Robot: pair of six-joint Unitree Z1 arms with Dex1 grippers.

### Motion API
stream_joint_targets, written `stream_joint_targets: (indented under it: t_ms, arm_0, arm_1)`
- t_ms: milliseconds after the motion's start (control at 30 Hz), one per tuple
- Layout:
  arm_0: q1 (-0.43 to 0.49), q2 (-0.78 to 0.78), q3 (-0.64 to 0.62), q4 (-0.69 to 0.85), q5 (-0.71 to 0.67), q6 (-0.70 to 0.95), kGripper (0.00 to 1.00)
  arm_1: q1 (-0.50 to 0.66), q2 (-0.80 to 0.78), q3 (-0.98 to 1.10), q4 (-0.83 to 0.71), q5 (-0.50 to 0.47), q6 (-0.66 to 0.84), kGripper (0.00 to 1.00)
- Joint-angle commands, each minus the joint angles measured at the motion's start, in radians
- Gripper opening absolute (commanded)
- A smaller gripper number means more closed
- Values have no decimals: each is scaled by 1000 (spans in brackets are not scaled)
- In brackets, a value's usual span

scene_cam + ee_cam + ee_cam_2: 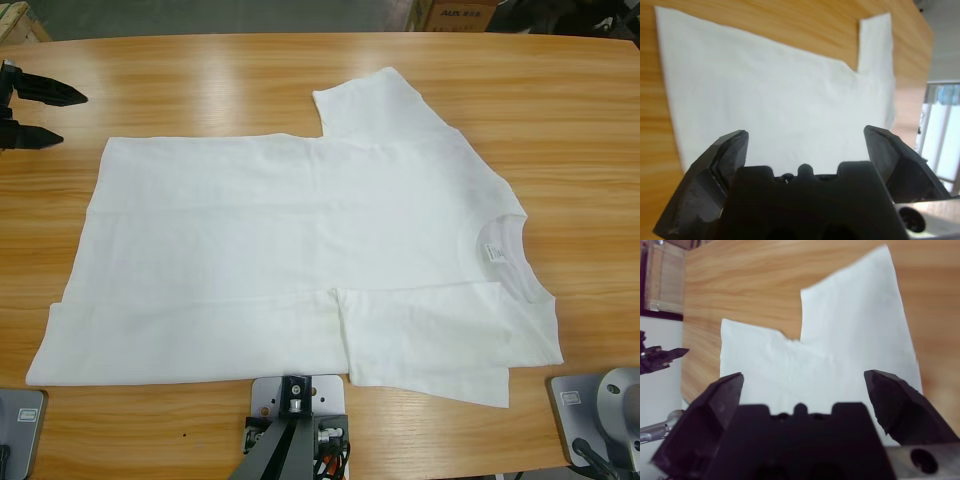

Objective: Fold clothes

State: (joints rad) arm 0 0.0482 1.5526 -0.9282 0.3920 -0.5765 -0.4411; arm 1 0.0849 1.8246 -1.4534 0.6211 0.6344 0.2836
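T-shirt (300, 270) is being kept flat on worktop (200, 90), neck at 3 o'clock; left gripper (805, 145) and right gripper (802, 385) fingers are being held released, empty.

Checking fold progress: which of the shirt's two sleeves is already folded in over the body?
The sleeve on the T-shirt's near side, by the table's front edge, lies folded over the body. The far sleeve sticks out flat on the table.

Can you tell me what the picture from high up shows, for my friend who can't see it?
A white T-shirt lies spread flat on a long wooden table, neck to the right, its near sleeve folded in over the body. Two black gripper jaws poke in at the left edge, apart from the shirt.
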Motion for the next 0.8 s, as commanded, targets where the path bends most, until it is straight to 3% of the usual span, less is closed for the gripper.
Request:
stream_joint_targets:
  t_ms: [33, 233, 300, 367, 800]
  arm_0:
    - [189, 260, -149, 10, -55, 130, 828]
    - [192, 431, -276, 90, -28, 136, 837]
    - [194, 456, -296, 110, 10, 136, 957]
    - [194, 485, -320, 142, 47, 136, 991]
    - [114, 615, -370, 172, 76, 137, 1000]
  arm_1:
    - [-71, 212, -146, 124, 31, -95, 982]
    - [-104, 294, -215, 168, 28, -123, 977]
    - [-105, 325, -243, 178, 29, -130, 977]
    - [-107, 355, -275, 189, 30, -132, 977]
    - [-117, 455, -373, 218, 33, -144, 977]
